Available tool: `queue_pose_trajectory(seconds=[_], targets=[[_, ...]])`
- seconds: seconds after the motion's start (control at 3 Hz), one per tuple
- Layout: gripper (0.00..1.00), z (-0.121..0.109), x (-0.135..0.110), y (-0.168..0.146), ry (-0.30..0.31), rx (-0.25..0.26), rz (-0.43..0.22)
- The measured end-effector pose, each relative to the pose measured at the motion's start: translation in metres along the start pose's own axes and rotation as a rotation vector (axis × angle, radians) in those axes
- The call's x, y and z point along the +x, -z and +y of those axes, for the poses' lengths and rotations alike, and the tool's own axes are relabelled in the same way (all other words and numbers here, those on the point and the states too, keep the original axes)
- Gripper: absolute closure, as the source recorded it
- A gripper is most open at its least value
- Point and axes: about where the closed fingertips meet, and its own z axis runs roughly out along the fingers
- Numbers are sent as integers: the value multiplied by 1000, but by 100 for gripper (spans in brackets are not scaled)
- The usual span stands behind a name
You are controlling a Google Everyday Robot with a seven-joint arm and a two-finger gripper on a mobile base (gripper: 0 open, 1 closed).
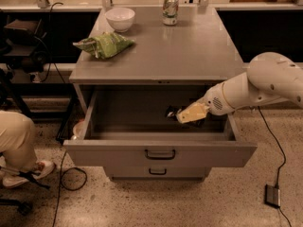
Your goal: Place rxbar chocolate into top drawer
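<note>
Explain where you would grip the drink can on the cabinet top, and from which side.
Grip the can around its round wall at mid-height, coming in level from the front: it stands upright near the back edge. The gripper sits low inside the open top drawer, so it would probably have to rise first.

Single view: high, in front of the counter [189, 56], angled down, mid-range. End effector [181, 116] sits inside the open drawer [118, 150], right side.
</note>
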Motion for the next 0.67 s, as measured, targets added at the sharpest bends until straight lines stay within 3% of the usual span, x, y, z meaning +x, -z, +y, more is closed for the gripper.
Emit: queue_pose_trajectory(seconds=[0.33,0.67], targets=[[100,-8,0,-21,-22,24,-26],[100,-29,-5,-56,-65,58,-92]])
